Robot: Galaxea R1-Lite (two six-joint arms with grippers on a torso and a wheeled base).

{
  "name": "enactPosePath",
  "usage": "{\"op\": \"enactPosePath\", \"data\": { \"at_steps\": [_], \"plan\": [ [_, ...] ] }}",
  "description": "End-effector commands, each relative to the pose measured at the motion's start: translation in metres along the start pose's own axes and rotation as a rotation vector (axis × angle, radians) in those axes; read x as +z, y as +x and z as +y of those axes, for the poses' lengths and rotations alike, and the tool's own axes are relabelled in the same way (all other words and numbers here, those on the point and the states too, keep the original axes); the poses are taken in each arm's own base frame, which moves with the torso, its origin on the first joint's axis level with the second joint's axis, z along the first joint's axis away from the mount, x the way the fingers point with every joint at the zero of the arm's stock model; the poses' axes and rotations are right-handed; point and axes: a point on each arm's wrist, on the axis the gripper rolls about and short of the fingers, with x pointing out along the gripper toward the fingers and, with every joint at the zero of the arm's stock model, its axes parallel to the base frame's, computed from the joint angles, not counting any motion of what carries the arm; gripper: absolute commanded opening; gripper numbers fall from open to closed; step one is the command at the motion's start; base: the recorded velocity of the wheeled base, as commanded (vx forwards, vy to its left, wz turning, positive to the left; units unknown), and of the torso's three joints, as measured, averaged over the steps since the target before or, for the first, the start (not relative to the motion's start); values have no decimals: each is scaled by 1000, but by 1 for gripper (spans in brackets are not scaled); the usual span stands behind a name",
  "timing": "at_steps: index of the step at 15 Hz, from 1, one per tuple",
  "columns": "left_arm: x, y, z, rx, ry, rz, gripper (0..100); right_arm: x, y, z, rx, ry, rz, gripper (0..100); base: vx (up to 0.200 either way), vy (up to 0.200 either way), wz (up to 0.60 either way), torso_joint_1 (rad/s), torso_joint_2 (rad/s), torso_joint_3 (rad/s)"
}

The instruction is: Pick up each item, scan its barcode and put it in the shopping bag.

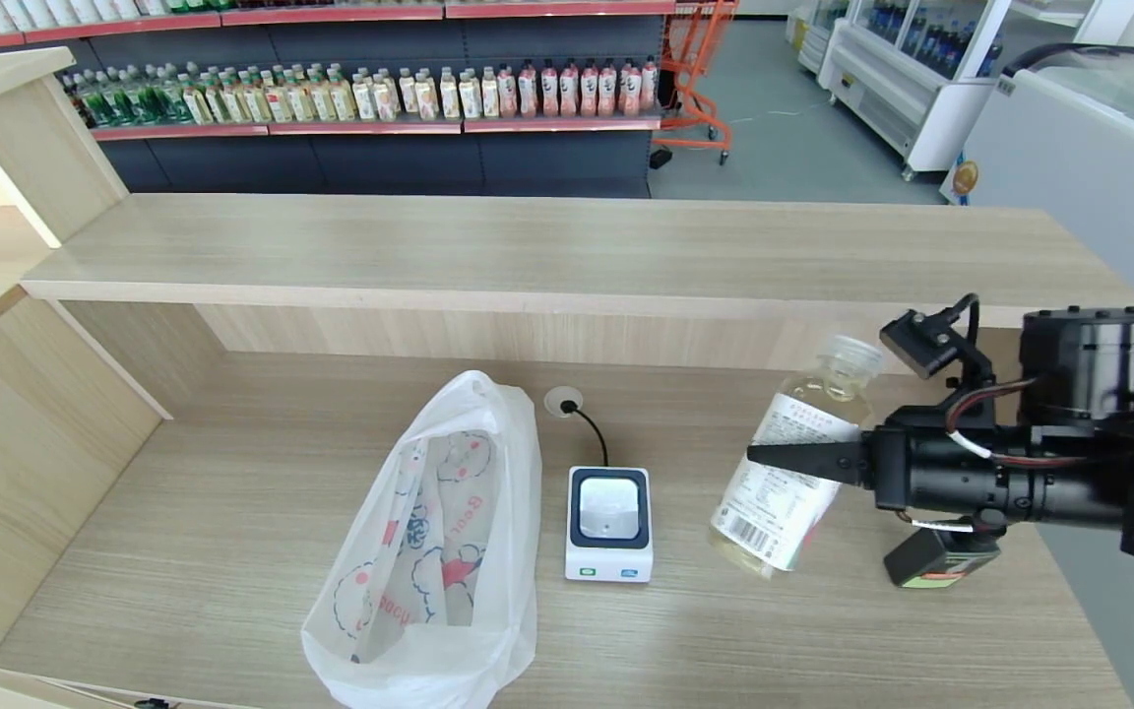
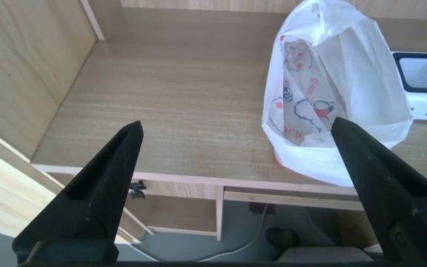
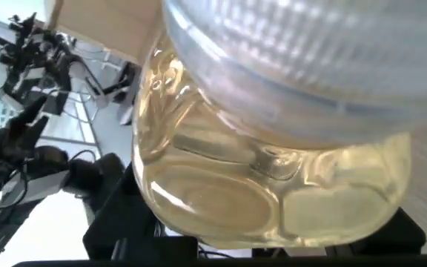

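The bottle [image 3: 273,170] sits right up against the right wrist camera, all pale yellow liquid and clear plastic. The right gripper [image 1: 803,459] is clamped across its label, roughly mid-body. In the head view the bottle [image 1: 793,463] hangs tilted over the counter [image 1: 232,512], cap toward 1 o'clock, base toward 7 o'clock, with the barcode low on the label near the base.

The scanner [image 1: 608,522] sits at about 9 o'clock from the bottle, near but not under it, window facing up. So this looks like the carry-to-scan step: the barcode isn't over the window yet. At 9 o'clock from the scanner, just beside it, lies the shopping bag [image 1: 429,551], mouth open, with print on its plastic and what looks like nothing inside. No item seems bagged yet; this one needs scanning, then bagging.

The left gripper [image 2: 237,124] hovers with its fingers wide apart, holding nothing, near the counter's front edge by the bag.

The scanner's cable [image 1: 592,433] runs off toward 12 o'clock, out of the path. The floppy bag mouth could make the drop awkward. Drink shelves [image 1: 380,94] stand behind.
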Motion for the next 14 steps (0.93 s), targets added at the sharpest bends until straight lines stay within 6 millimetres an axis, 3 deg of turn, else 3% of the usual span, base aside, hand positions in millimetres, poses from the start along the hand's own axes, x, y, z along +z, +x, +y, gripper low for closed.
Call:
{"op": "enactPosePath", "data": {
  "at_steps": [1,4,9,14],
  "plan": [
    [0,0,0,1,-1,0,100,4,-24,30,92,-55,-31,0,0,0,0,0,0,0],
    [0,0,0,1,-1,0,100,-9,-18,45,180,-59,25,0,0,0,0,0,0,0],
    [0,0,0,1,1,0,100,-32,-10,52,233,-107,98,0,0,0,0,0,0,0],
    [0,0,0,1,1,0,100,-33,-8,56,247,-112,106,0,0,0,0,0,0,0]
  ]
}}
